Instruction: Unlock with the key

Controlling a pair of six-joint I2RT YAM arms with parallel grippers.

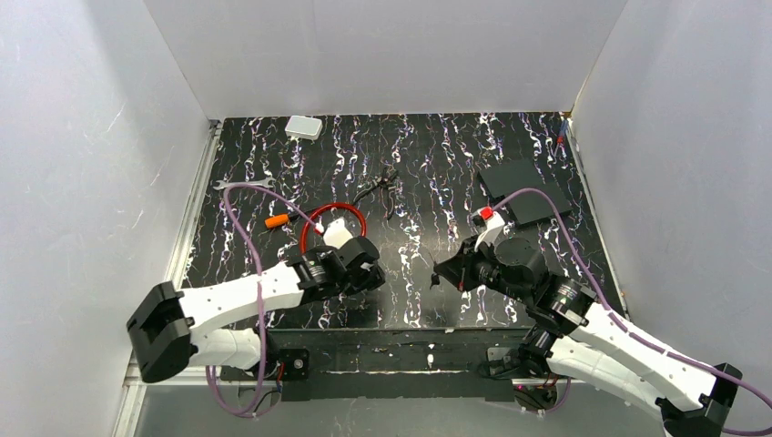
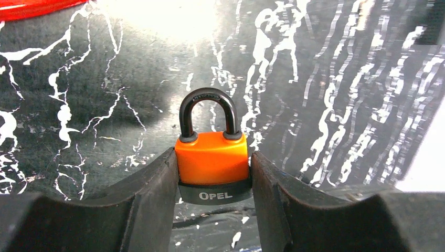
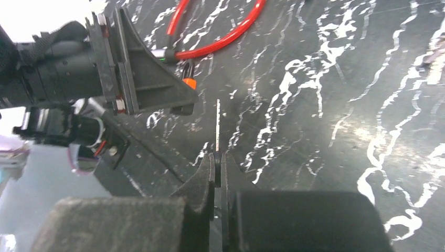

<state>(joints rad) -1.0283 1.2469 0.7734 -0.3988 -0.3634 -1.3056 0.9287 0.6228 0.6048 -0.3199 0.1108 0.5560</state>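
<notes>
My left gripper [image 2: 212,170] is shut on an orange padlock [image 2: 212,156] with a black base marked OPEL and a closed black shackle pointing away from the wrist. In the top view this gripper [image 1: 371,266] sits low over the mat, left of centre. My right gripper [image 3: 218,160] is shut on the key [image 3: 218,123]; its black head is pinched between the jaws and its thin metal blade sticks out forward. The blade points toward the left gripper [image 3: 157,84] and the padlock [image 3: 189,82], with a clear gap between them. In the top view the right gripper [image 1: 444,273] faces left.
A red cable loop [image 1: 332,223] lies just behind the left gripper. Black-handled pliers [image 1: 378,187], a black-and-orange piece [image 1: 278,220] and a small wrench [image 1: 242,185] lie farther back. A white box [image 1: 303,127] is at the back left, a black plate [image 1: 525,191] at the right.
</notes>
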